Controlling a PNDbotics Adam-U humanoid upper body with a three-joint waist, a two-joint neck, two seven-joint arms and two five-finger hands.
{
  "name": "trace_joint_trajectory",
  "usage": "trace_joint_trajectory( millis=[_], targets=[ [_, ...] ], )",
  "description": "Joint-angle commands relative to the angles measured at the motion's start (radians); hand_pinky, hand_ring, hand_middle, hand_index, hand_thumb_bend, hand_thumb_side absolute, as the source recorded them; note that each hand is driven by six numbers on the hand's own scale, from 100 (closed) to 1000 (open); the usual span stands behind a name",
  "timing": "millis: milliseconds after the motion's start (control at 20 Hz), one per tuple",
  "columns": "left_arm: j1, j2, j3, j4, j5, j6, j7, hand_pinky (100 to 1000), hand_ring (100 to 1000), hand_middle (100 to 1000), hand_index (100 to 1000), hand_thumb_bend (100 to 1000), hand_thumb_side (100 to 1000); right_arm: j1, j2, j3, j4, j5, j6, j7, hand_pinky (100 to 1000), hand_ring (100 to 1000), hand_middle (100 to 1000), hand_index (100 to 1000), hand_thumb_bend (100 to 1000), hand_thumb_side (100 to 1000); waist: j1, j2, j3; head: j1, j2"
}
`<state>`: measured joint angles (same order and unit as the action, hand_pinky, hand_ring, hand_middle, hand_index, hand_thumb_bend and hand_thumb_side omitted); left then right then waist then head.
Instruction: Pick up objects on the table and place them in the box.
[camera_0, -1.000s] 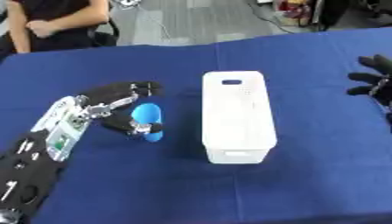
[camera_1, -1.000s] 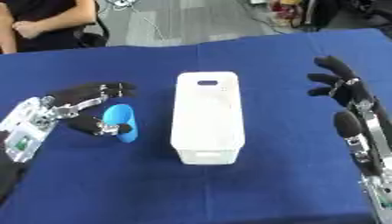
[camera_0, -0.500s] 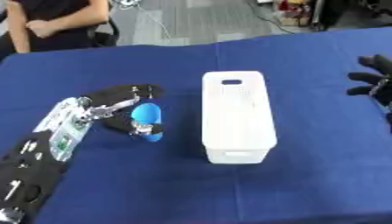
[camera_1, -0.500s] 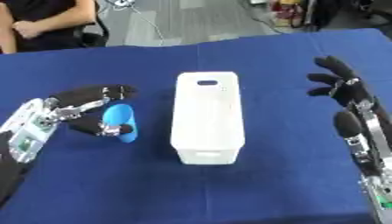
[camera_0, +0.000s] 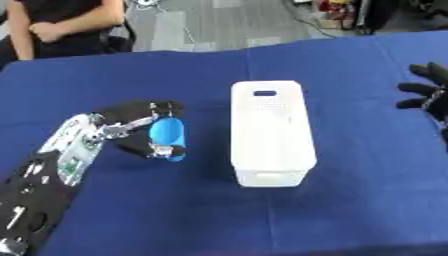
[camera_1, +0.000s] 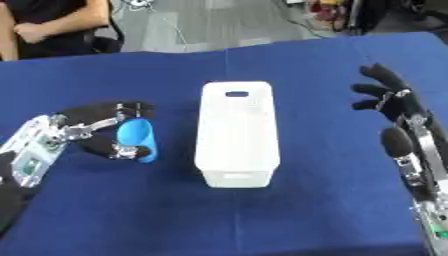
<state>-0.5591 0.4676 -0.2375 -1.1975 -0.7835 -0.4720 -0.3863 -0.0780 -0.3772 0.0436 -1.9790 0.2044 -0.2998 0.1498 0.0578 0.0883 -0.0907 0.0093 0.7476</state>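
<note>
Blue-clothed bench (camera_0: 350, 200), grey floor and cables beyond, seated person at far left edge, not touching anything. Left hand (camera_0: 131, 131) open round blue object (camera_0: 167, 137), fingers on its far side, thumb on its near side; object just left of white box (camera_0: 271, 132), apart from it, near mid-length of box. Versus half a second and a second ago: no grip yet, hand lowered slightly, object not moved, barely any travel. Object still resting on the cloth. Reads as grasp not yet closed, lift and carry still to come; still needs raising over the near wall before release. Box upright, handle slot at far end, nothing visible inside. Right hand (camera_1: 385, 95) idle at right side, fingers spread and relaxed, holding nothing, unchanged. No other loose items visible on cloth.
</note>
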Motion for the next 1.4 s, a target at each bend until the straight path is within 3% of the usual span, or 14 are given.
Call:
trace_joint_trajectory(
  millis=[50,1000,1200,1250,1400],
  targets=[
    [-0.016,0.012,0.003,-0.002,-0.006,-0.004,-0.001,933,951,1000,959,975,912,-0.010,-0.013,-0.004,-0.021,-0.001,-0.003,0.000,703,831,913,1000,576,1000,-0.004,-0.009,-0.001,0.009,-0.010],
    [-0.024,0.005,-0.008,0.021,-0.029,-0.021,-0.006,932,946,987,959,989,909,-0.011,-0.012,-0.004,-0.021,-0.002,-0.004,0.001,703,831,913,1000,576,1000,-0.004,-0.007,-0.004,0.009,-0.009],
    [-0.028,0.005,-0.015,0.022,-0.039,-0.029,-0.021,926,916,932,950,1000,873,-0.011,-0.012,-0.003,-0.021,-0.003,-0.004,0.002,703,831,914,1000,575,1000,-0.004,-0.007,-0.004,0.011,-0.009],
    [-0.028,0.005,-0.016,0.021,-0.041,-0.030,-0.025,891,873,891,943,1000,822,-0.011,-0.012,-0.003,-0.021,-0.003,-0.004,0.002,703,831,914,1000,574,1000,-0.004,-0.007,-0.004,0.011,-0.009],
    [-0.028,0.005,-0.022,0.022,-0.048,-0.035,-0.050,825,831,862,932,1000,782,-0.011,-0.012,-0.003,-0.021,-0.003,-0.004,0.002,703,831,914,1000,574,1000,-0.003,-0.008,-0.005,0.011,-0.009]
  ],
)
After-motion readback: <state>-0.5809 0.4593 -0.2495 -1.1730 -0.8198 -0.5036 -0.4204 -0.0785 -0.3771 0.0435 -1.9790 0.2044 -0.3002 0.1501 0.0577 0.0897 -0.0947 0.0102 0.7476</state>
